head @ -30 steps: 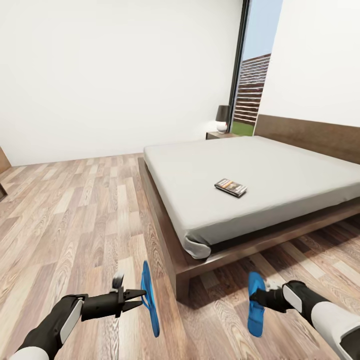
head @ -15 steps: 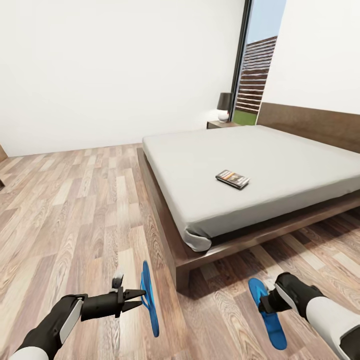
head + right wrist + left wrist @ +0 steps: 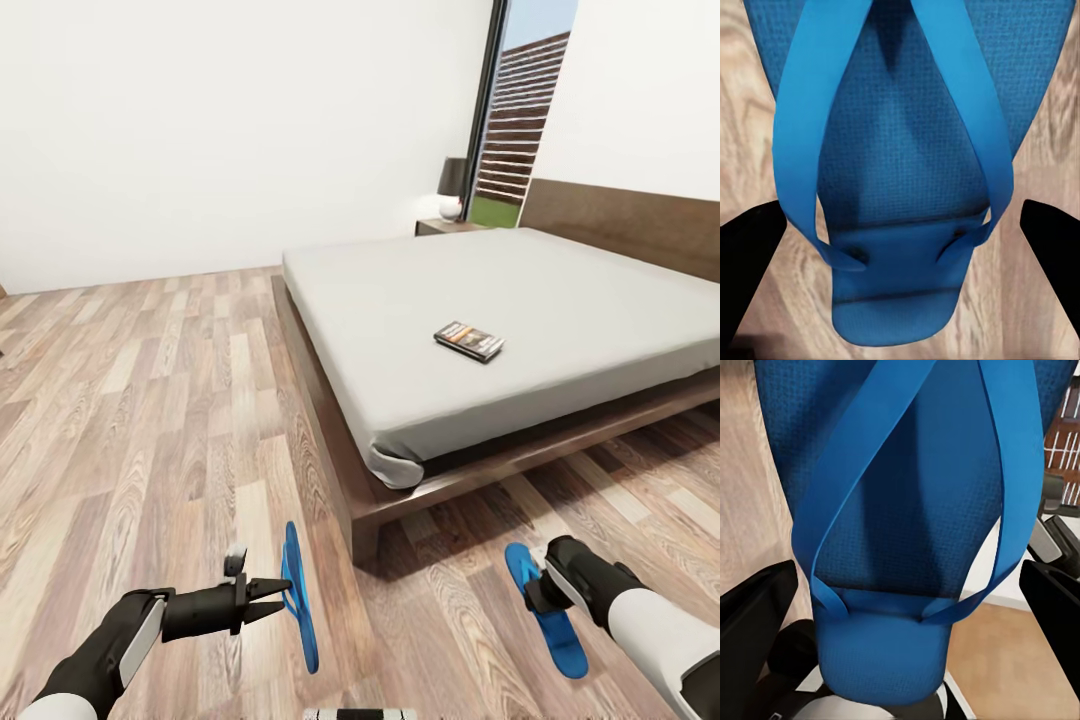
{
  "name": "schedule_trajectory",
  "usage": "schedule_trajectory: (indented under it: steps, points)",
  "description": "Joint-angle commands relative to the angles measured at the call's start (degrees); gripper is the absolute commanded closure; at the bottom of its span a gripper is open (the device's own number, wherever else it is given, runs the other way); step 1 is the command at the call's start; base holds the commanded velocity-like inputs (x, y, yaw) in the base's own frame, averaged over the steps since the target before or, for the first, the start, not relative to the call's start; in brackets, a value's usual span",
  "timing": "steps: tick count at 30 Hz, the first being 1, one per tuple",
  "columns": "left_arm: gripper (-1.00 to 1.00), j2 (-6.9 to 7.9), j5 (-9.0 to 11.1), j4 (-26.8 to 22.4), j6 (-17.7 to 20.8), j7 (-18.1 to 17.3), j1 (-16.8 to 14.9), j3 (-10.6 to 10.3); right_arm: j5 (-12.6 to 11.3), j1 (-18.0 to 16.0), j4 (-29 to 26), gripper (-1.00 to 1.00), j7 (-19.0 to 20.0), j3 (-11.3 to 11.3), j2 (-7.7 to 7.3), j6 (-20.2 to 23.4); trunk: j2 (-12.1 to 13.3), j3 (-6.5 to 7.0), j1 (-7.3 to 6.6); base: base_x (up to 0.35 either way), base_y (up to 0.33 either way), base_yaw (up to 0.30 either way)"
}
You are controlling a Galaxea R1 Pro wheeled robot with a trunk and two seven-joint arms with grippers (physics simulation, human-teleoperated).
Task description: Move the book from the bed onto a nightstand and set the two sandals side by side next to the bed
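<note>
Head view: each end effector (image 3: 283, 590) grips a sandal (image 3: 297, 600).

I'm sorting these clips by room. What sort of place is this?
A bedroom, most likely: a low double bed with a wooden headboard, and a nightstand carrying a lamp beside it, on wood flooring.

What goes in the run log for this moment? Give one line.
left gripper: shut on left sandal, held on edge | right gripper: shut on right sandal | book: on bed | phase: carrying sandals
</note>
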Motion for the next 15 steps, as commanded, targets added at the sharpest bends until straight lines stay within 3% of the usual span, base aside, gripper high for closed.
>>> schedule_trajectory:
  steps: [1, 7, 15]
  points:
    - [1.00, 0.00, 0.2, 0.0, 0.4, -0.1, 0.0, 0.0, -0.5, 0.0, -0.1, 1.00, -0.2, 0.5, -0.05, 0.3, 0.0, -0.28, 0.01, 0.000, 0.000, 0.000]
    - [1.00, 0.01, 0.1, 0.0, 0.4, -0.2, 0.0, 0.0, -0.5, 0.0, -1.2, 1.00, -1.1, 0.5, 0.00, 0.3, -0.1, -1.60, 0.17, 0.000, 0.000, 0.000]
    - [1.00, 0.01, 0.1, 0.0, 0.5, -0.1, 0.0, 0.1, -0.4, -0.3, -4.1, 1.00, -1.4, 0.5, 0.05, 0.7, -0.1, -1.60, 0.17, 0.000, 0.000, 0.000]
